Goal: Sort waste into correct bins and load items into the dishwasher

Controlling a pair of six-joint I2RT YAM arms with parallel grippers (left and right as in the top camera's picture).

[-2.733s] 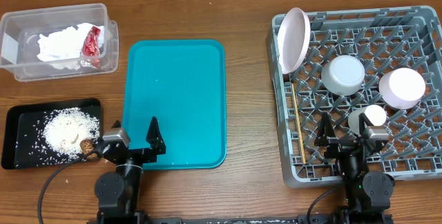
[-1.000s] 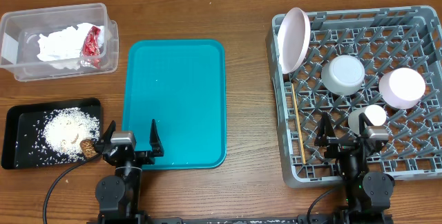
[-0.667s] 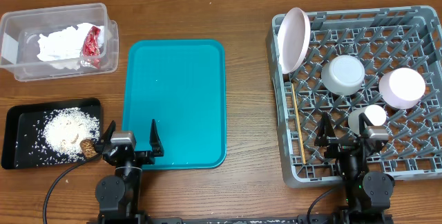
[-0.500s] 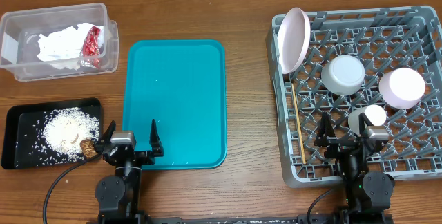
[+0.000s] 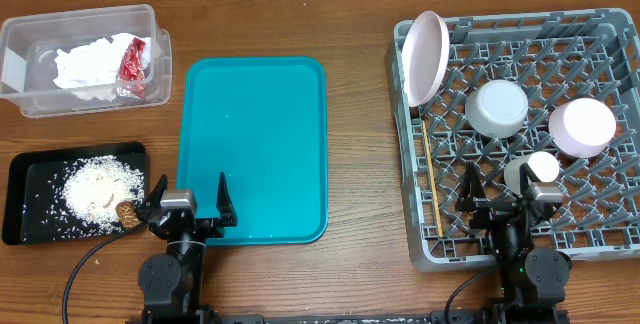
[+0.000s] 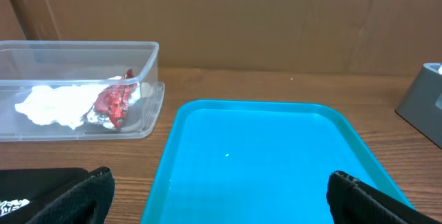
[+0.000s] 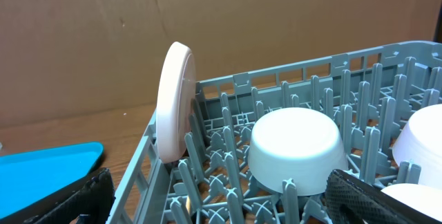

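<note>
At the far left, the clear plastic tub is holding the crumpled white paper napkin with the small red shiny wrapper lying against its right side. Below it, the shallow black tray is carrying the white rice-like crumbs and the small brown food lump at its right edge. The left gripper is hovering with its jaws spread wide and nothing between them, at the near left corner of the teal serving tray. To the right, the grey dish rack is holding the pale pink plate standing on edge at its left wall. The thin wooden stick is lying lengthwise below the plate. Further right, the light grey bowl and pink bowl are sitting upside down. The small white cup is resting near the right gripper, which is also gaping wide and empty over the rack's near edge.
</note>
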